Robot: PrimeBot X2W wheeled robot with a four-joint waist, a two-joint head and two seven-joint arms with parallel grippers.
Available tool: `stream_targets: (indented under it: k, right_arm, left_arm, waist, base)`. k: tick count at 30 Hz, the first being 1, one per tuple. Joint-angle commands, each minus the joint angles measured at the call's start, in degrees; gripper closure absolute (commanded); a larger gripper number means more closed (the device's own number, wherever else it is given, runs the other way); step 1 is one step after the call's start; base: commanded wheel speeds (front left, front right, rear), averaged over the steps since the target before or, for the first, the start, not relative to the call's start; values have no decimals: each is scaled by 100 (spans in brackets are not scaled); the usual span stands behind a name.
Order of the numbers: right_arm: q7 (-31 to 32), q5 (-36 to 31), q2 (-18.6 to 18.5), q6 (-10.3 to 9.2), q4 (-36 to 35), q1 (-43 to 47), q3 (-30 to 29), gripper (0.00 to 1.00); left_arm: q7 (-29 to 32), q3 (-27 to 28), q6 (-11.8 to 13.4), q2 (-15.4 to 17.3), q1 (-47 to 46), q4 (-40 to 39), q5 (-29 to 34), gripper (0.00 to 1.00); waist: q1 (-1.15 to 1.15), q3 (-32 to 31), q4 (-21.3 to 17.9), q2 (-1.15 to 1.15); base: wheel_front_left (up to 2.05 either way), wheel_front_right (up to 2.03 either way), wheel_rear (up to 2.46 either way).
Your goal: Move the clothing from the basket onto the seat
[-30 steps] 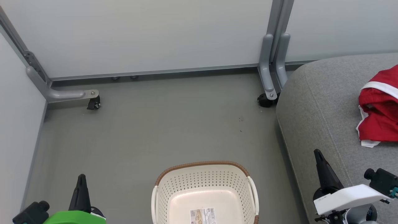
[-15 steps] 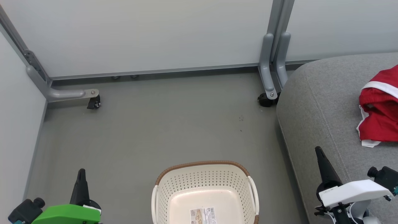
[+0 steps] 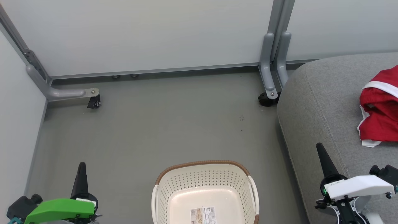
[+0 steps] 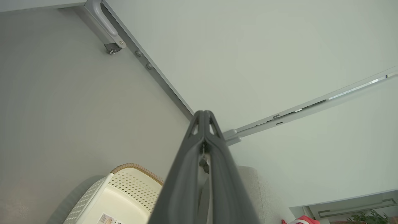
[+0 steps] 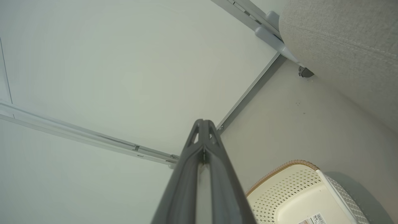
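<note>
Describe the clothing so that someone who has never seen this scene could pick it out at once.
Find the large grey seat on the right of the head view, to the right of the cream basket. On its top, at the picture's right edge, lies the crumpled clothing. Its bright red fabric with white bands sets it apart from the grey seat and the pale basket.

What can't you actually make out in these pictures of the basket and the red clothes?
Clothing, head view: cut off by the right edge, so its full extent and number of pieces are unclear.
Basket, head view: near part cut off by the bottom edge.
Sticker on the basket floor, head view: print too small to read.
Seat, head view: runs past the right edge.
</note>
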Motion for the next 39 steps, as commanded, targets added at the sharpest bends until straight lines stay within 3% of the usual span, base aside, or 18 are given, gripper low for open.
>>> stream_targets:
  k: [1,39]
  right_arm:
    - [28,179,-37,2,6,-125,-24,100]
    - [295,2109,-12,3,540,-531,-225,100]
  left_arm:
    - [46,36,-28,17,-152,-32,-178,100]
    - [545,158,-115,-33,-473,46,-2102,100]
  waist:
    - [0,1,1,0]
    - [0,36,24,0]
  base:
    - [0,0,0]
    - [0,0,0]
